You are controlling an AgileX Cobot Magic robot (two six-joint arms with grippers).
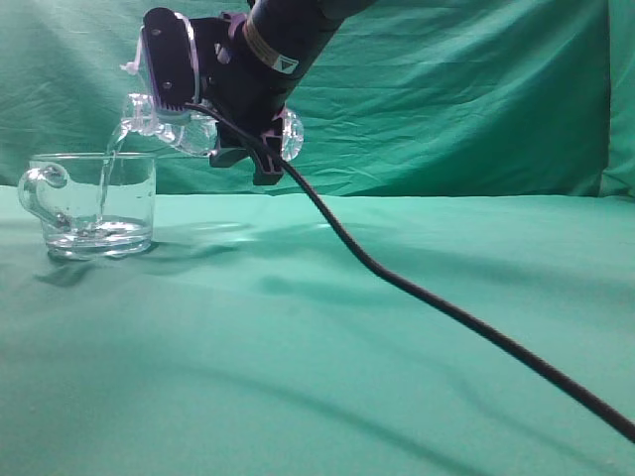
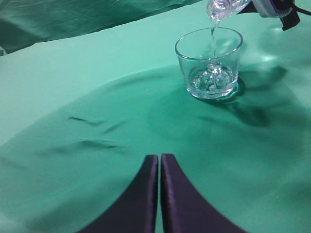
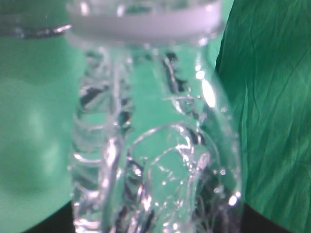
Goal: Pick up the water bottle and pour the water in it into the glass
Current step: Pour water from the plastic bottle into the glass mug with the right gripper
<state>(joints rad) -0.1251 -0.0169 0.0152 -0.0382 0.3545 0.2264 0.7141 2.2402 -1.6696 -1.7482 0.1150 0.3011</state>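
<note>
clear ribbed bottle [image 1: 164,124], clear glass [image 1: 94,203], green cloth [image 1: 317,347].

The ribbed clear water bottle [image 3: 155,145] fills the view, green cloth [image 3: 272,121] behind.

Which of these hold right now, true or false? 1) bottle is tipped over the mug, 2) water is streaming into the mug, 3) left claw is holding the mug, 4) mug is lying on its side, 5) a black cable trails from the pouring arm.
1) The water bottle is tipped, neck over the glass: true.
2) The water streams into the glass: true.
3) The left claw holds the glass: false; it is shut on nothing, apart from the glass.
4) The glass lies on its side: false; it stands upright on the green cloth.
5) A black cable trails from the right claw: true.
</note>
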